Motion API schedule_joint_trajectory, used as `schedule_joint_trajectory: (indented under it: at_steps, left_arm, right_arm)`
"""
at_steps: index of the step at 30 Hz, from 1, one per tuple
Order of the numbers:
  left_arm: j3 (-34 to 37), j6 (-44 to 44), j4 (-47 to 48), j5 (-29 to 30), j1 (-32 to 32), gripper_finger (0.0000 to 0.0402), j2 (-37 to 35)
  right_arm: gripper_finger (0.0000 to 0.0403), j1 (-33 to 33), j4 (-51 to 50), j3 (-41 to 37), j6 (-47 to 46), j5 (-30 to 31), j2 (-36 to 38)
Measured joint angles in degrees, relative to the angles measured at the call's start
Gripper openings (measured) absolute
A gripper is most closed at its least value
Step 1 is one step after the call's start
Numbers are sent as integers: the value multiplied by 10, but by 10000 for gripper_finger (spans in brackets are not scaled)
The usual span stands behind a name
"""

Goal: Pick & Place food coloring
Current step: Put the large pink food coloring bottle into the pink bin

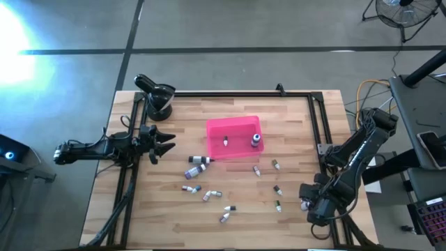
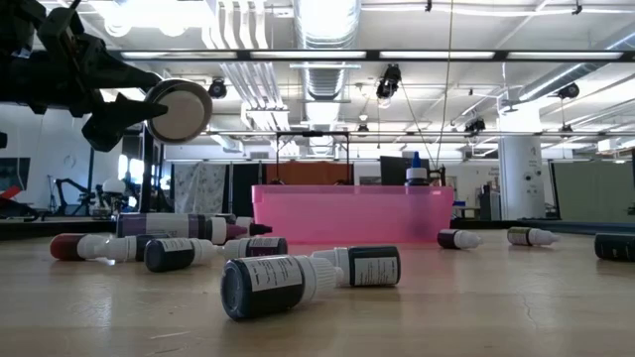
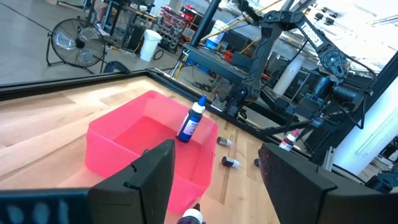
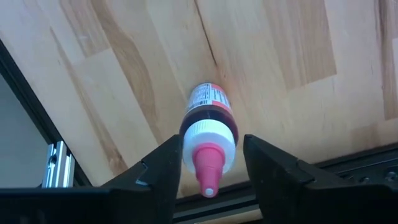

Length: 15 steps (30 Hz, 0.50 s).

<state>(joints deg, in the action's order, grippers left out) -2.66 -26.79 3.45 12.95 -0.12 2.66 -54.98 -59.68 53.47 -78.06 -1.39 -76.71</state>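
Several tiny food coloring bottles (image 1: 212, 196) lie on their sides across the wooden table. A blue one (image 1: 256, 141) stands upright in the pink tray (image 1: 233, 120), with a small one (image 1: 226, 142) beside it. My right gripper (image 1: 306, 203) is at the table's near right corner, pointing down, closing on a dark red bottle (image 4: 207, 109) with a white collar and pink tip. My left gripper (image 1: 164, 145) waits open at the table's left side, pointing level toward the tray (image 3: 124, 134). My right gripper has the bottle's white collar (image 4: 208, 134), at its cap end, between its two fingers (image 4: 163, 163), coming from above. The bottle is upright, pink tip (image 4: 207, 168) toward the wrist and body pointing down at the wood. Whether its base rests on the table is hidden.
A black frame rail (image 4: 348, 168) runs along the table edge right beside the dark red bottle. A dark stand with a round head (image 1: 157, 94) sits at the far left corner. Bare wood lies between the tray and the loose bottles (image 1: 256, 169).
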Motion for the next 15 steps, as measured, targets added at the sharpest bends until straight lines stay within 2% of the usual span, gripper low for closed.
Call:
schedule_joint_trajectory:
  at_steps: [7, 11, 15]
  left_arm:
    - [0, 0, 0, 0, 0, 208, 0]
    - [0, 0, 0, 0, 0, 208, 0]
    - [0, 0, 0, 0, 0, 208, 0]
  right_arm:
    - [111, 0, 0, 0, -13, -1, 0]
    - [106, 1, -1, 0, -37, -1, 0]
    - [107, 18, -9, 5, -101, 4, 1]
